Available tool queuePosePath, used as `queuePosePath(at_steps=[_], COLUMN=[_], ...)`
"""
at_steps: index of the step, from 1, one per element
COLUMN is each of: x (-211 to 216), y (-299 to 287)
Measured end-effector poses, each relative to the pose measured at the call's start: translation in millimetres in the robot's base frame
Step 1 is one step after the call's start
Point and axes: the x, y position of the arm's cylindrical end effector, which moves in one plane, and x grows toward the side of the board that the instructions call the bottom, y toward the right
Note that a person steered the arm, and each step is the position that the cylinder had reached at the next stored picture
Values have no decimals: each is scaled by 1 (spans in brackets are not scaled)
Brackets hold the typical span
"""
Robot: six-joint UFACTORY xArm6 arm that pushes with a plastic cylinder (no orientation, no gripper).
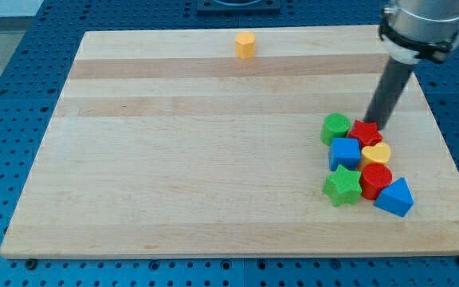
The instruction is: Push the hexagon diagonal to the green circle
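Observation:
A yellow hexagon (245,45) stands alone near the view's top edge of the wooden board (174,159), a little right of centre. The green circle (335,128) sits at the top left of a tight cluster at the view's right. My tip (377,124) is at the end of the dark rod, just above the red star (365,132) and right of the green circle, far from the hexagon.
The cluster also holds a blue cube (345,151), a yellow heart (377,154), a red cylinder (375,180), a green star (342,186) and a blue triangle (395,196). The board lies on a blue perforated table (6,96).

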Motion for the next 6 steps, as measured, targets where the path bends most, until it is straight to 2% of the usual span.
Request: queuePosePath(at_steps=[2,3,4,5,6], x=[-1,-25,-83,-142,-193], y=[-38,-31,-26,-81,-94])
